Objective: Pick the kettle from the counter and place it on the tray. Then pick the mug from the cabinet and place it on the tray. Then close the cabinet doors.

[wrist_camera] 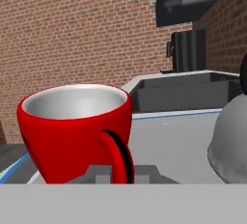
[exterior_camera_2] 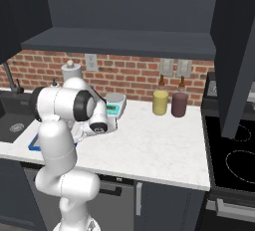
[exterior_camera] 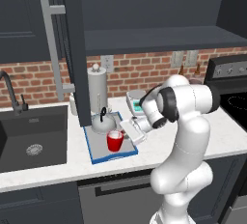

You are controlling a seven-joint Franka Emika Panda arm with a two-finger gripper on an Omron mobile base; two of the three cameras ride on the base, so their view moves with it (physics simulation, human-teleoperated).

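Glossy red mug stands on the flat, blue-rimmed grey tray at the marble counter's front edge, beside the domed metal kettle; fingers pinch its loop handle.

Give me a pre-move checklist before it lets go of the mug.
1. Kettle on the tray: ok.
2. Mug over the tray, upright: ok.
3. Mug bottom resting on the tray floor: cannot tell, base hidden in the hand view.
4. Gripper shut on the mug handle: ok.
5. Gap between mug and kettle: ok, apart in the hand view.
6. Cabinet doors closed: not ok, both stand open.
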